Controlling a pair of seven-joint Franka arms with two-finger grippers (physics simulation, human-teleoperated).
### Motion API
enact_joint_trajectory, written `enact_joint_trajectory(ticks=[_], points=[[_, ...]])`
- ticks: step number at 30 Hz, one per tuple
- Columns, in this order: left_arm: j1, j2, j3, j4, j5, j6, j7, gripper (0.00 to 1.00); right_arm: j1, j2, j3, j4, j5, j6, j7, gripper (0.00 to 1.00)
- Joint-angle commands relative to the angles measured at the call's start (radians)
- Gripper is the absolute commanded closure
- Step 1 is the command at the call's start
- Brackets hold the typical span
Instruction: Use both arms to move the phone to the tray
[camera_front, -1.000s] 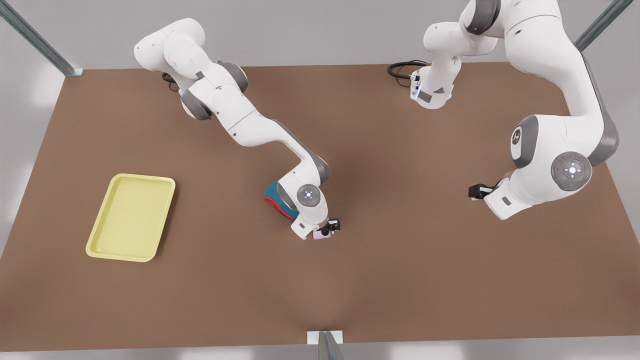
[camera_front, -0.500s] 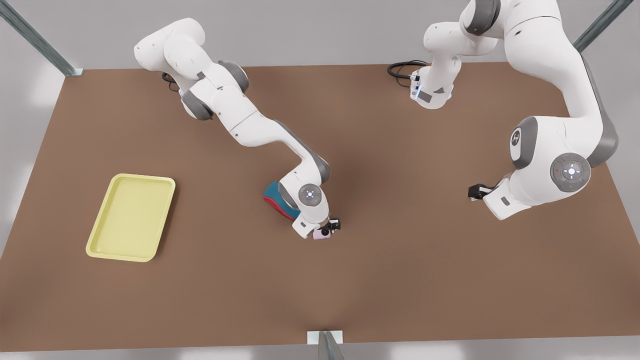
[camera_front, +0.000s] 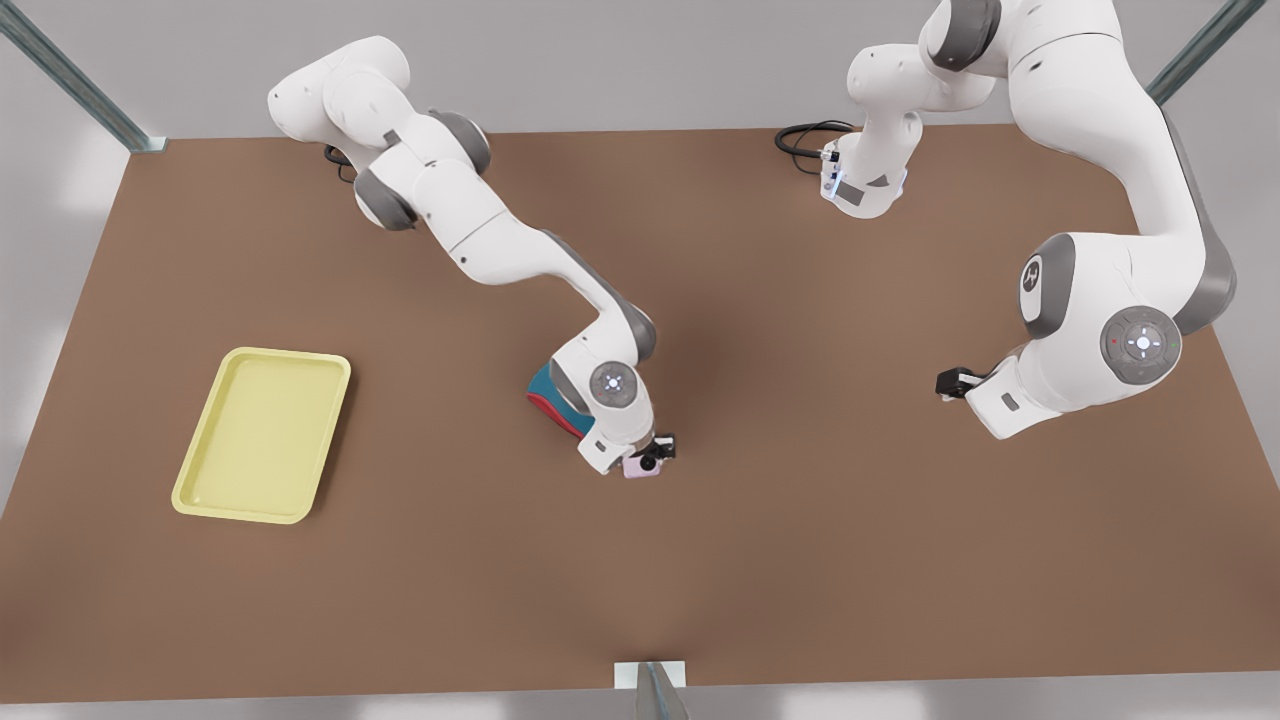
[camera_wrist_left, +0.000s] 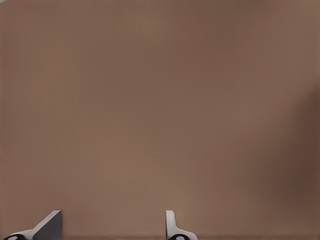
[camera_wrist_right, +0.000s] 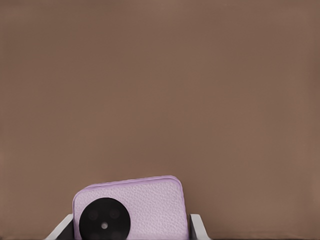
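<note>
The pale pink-lilac phone (camera_front: 640, 467) with its dark round lens sits between the fingers of my right gripper (camera_front: 655, 453), near the middle of the brown table. In the right wrist view the phone (camera_wrist_right: 150, 207) fills the gap of the right gripper (camera_wrist_right: 130, 225), with a finger (camera_wrist_right: 198, 226) on each side, shut on it. My left gripper (camera_front: 948, 382) waits over the table at the front view's right. It is open, with bare table between its fingers (camera_wrist_left: 171, 222). The pale yellow tray (camera_front: 262, 433) lies at the front view's left, well away from both grippers.
A teal-and-red computer mouse (camera_front: 545, 390) lies just behind the right arm's wrist, partly hidden by it. A black cable (camera_front: 800, 137) coils at the table's far edge. A metal bracket (camera_front: 650, 680) stands at the near edge.
My right gripper has shifted slightly toward the front view's left with the phone in it, and that arm's elbow has moved a little. The left arm has stayed still.
</note>
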Motion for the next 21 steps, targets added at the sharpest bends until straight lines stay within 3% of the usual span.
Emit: enact_joint_trajectory(ticks=[1, 4, 10, 14, 21], points=[[0.0, -0.002, 0.0, 0.001, 0.001, 0.0, 0.01, 0.0, -0.022, -0.041, -0.001, -0.016, 0.0, -0.054, -0.051, 0.23], [-0.003, -0.008, -0.002, 0.001, -0.002, -0.003, -0.018, 0.0, -0.12, -0.135, 0.009, -0.049, 0.016, -0.143, -0.222, 0.22], [-0.005, -0.008, -0.005, 0.001, -0.002, -0.003, -0.029, 0.0, -0.403, -0.408, 0.023, -0.497, 0.002, -0.097, -0.718, 0.22], [-0.005, -0.005, -0.006, 0.001, -0.004, -0.003, -0.03, 0.0, -0.734, -0.485, 0.204, -0.727, -0.132, 0.046, -0.92, 0.22], [-0.005, -0.005, -0.008, 0.001, -0.004, -0.003, -0.03, 0.0, -1.035, -0.543, 0.249, -0.841, -0.208, 0.067, -1.275, 0.22]])
